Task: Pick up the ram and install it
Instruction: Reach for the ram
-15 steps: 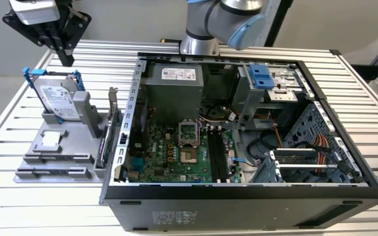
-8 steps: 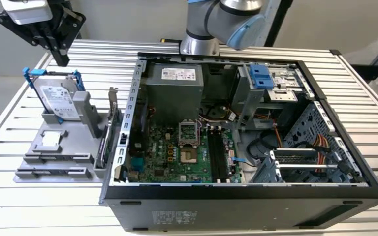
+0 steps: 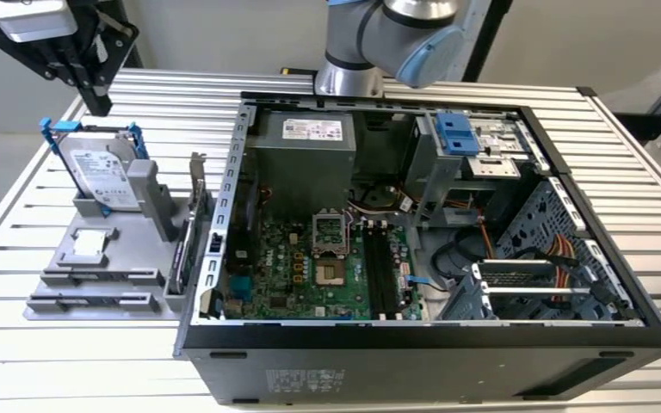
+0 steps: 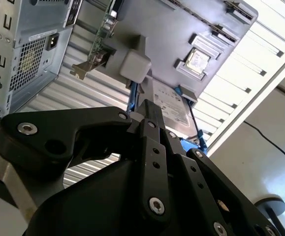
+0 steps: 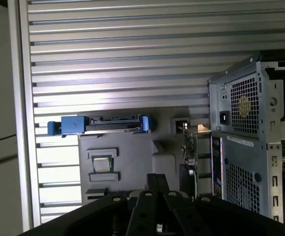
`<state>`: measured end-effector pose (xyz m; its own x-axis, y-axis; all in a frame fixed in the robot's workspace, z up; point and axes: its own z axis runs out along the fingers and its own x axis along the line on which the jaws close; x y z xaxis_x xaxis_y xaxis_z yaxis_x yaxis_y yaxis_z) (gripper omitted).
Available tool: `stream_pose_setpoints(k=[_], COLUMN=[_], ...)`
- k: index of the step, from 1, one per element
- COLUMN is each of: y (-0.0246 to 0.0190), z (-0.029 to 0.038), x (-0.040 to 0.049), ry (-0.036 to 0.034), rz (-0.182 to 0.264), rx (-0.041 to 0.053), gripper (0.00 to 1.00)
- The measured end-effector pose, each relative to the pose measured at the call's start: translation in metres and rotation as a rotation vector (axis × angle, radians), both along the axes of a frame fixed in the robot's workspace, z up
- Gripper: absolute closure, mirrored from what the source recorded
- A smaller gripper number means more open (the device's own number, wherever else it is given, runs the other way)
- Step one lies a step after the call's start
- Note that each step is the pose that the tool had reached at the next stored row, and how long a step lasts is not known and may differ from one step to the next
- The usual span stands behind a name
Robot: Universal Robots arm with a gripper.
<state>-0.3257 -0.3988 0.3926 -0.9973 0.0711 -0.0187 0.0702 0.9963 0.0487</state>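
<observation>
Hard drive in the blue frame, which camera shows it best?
The exterior view: the hard drive stands in the grey holder, broad face toward the camera. The first wrist view shows it edge-on; the second wrist view, partly behind the gripper.

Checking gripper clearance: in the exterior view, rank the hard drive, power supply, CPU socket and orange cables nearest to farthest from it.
1. Hard drive, outside the case, by the gripper.
2. Power supply, at the case's back.
3. CPU socket, mid-board.
4. Orange cables, the exterior view's right.
</observation>
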Motion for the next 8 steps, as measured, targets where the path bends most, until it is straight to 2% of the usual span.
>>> stream_pose_setpoints(k=[8], y=[0.0000], z=[0.0000], x=[-0.0096], ry=[0.0000], rz=[0.000], rx=[0.0000], gripper=[1.00])
